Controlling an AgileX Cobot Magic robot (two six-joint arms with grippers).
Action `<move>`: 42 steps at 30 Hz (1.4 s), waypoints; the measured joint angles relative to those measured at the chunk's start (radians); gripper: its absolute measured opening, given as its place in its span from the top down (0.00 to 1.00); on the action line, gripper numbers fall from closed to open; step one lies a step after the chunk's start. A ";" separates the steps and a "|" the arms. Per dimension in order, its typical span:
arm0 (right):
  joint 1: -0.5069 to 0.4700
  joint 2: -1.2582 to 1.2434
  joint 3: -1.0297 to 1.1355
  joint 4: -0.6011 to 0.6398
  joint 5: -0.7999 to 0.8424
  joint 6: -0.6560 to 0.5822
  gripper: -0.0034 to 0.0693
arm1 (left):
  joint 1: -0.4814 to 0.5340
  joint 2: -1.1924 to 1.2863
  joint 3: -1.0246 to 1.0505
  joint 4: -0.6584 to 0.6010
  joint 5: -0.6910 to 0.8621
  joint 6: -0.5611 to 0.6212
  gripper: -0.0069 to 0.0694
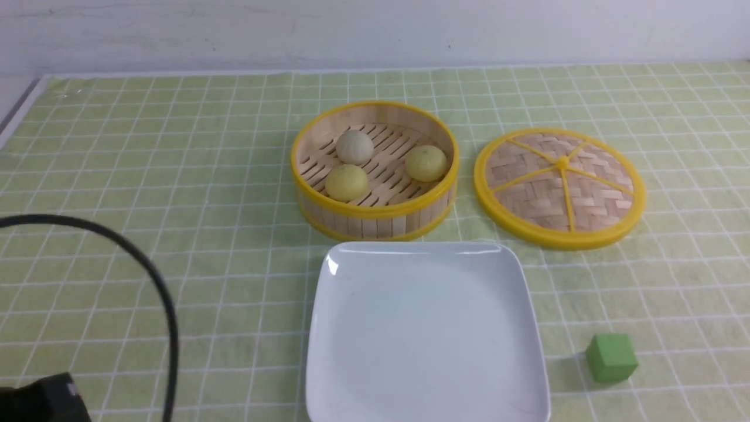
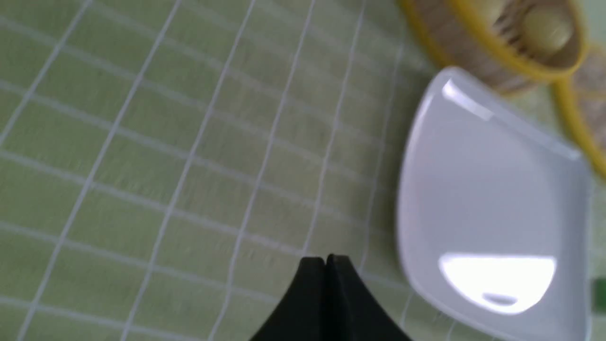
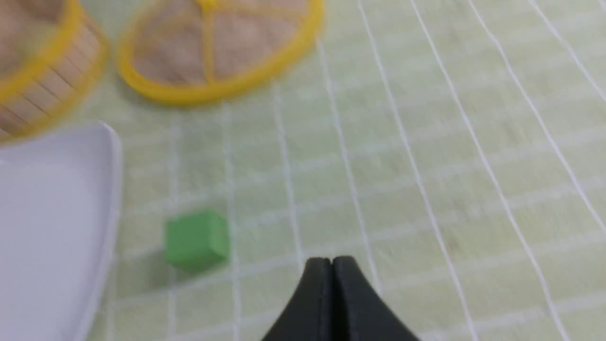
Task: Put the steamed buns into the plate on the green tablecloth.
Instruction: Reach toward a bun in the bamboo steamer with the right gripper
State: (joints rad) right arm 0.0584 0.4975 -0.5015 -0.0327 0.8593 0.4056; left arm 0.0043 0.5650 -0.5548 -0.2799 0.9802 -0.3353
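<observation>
Nothing is done yet. The whitish bun (image 1: 354, 146), one yellow bun (image 1: 346, 181) and the other yellow bun (image 1: 426, 163) all sit inside the round steamer (image 1: 375, 220). The steamer stands on the green tablecloth (image 1: 176, 146) that covers the desk. The whitish bun is at the back, one yellow bun is at the front left, and the other is on the right. They do not touch each other.

The lid (image 1: 559, 187) is off. It lies flat on the cloth just beside the steamer, on the right. So I can reach the buns from above.

The white plate (image 1: 422, 328) lies just in front of the steamer, on my side. There is nothing in it. A little green block (image 1: 611, 357) sits on the cloth near the plate's right edge. It is not a bun, so it is not part of my job.

My left jaws are pressed shut and hold nothing. They hang over bare cloth to the left of the plate. My right jaws are shut and empty too. They hang over the cloth on the right, near the green block. Neither is close to a bun.

So I think the whole job is left. I have three buns to lift out and set on the plate. My jaws must open first. The buns are round, so they might roll around on the plate.
</observation>
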 joint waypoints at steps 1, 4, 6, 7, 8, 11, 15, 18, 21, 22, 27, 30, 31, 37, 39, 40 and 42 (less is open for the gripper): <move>0.000 0.097 -0.028 0.014 0.063 0.002 0.97 | 0.000 0.090 -0.026 0.000 0.024 0.058 0.91; 0.000 0.236 -0.062 0.144 0.050 -0.087 0.97 | 0.000 0.227 -0.076 -0.021 0.020 0.154 0.90; 0.000 0.321 -0.071 0.291 -0.013 -0.196 0.96 | 0.000 0.307 -0.099 -0.061 0.000 0.221 0.88; 0.000 0.357 -0.072 0.365 -0.031 -0.259 0.96 | 0.000 0.329 -0.107 -0.077 -0.012 0.254 0.87; 0.002 0.375 -0.073 0.403 -0.043 -0.295 0.95 | 0.000 0.343 -0.110 -0.088 -0.017 0.271 0.87; 0.042 0.533 -0.093 0.679 -0.092 -0.589 0.90 | 0.000 0.449 -0.117 -0.205 -0.056 0.408 0.81; 0.139 0.742 -0.227 0.899 -0.096 -0.903 0.73 | 0.000 0.562 -0.118 -0.343 -0.073 0.538 0.67; 0.188 0.887 -0.374 0.911 -0.096 -0.951 0.59 | 0.000 0.622 -0.118 -0.391 -0.080 0.603 0.55; 0.230 1.019 -0.530 0.866 -0.096 -0.958 0.51 | 0.000 0.658 -0.121 -0.405 -0.088 0.635 0.45; 0.242 1.078 -0.607 0.830 -0.096 -0.951 0.49 | 0.000 0.666 -0.120 -0.407 -0.092 0.640 0.43; 0.279 1.259 -0.863 0.691 -0.091 -0.902 0.45 | 0.000 0.673 -0.123 -0.410 -0.110 0.647 0.37; 0.305 1.426 -1.106 0.551 -0.110 -0.870 0.45 | 0.000 0.673 -0.123 -0.412 -0.120 0.647 0.37; 0.310 1.479 -1.177 0.511 -0.124 -0.867 0.45 | 0.000 0.673 -0.123 -0.412 -0.122 0.647 0.37; 0.317 1.688 -1.411 0.444 -0.199 -0.864 0.45 | 0.000 0.673 -0.123 -0.418 -0.136 0.647 0.37; 0.317 1.740 -1.448 0.438 -0.219 -0.864 0.45 | 0.000 0.673 -0.123 -0.420 -0.143 0.647 0.37; 0.317 1.744 -1.448 0.437 -0.219 -0.864 0.45 | 0.000 0.673 -0.123 -0.420 -0.144 0.647 0.37; 0.317 1.789 -1.464 0.434 -0.232 -0.864 0.49 | 0.000 0.673 -0.123 -0.421 -0.151 0.647 0.37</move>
State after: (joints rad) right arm 0.3755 2.2867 -1.9656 0.4013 0.6276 -0.4581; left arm 0.0043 1.2383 -0.6783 -0.7007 0.8294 0.3117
